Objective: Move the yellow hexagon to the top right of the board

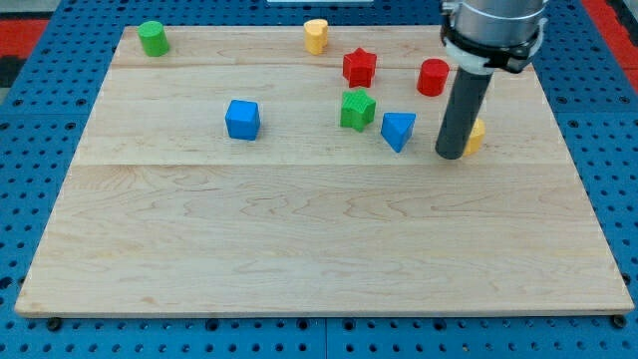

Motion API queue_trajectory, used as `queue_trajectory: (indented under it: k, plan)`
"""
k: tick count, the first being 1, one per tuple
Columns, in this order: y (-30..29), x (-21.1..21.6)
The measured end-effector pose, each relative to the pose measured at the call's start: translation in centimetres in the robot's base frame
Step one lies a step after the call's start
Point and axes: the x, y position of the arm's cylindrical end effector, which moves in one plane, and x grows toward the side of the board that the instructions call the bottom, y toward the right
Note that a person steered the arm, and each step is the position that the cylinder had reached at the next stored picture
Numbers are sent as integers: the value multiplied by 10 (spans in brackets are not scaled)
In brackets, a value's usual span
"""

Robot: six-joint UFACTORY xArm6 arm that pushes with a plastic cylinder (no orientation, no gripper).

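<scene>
On our wooden board [299,249], my tip [450,155] rests against the left side of a partly hidden yellow block [477,136], just right of the blue triangle [398,130], with the green star [357,109], red star [359,67] and red cylinder [433,77] nearby.

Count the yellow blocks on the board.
2: one yellow block at the view's top edge, centre; the yellow hexagon at right, mostly hidden behind my tip. No others show.
</scene>
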Motion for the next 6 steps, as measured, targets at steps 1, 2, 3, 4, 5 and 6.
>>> queue_trajectory:
  k: [1,2,3,4,5,6]
  plan:
    - [15,8]
    - [36,10]
    - [52,8]
    - [53,-7]
    - [51,-32]
    - [53,-28]
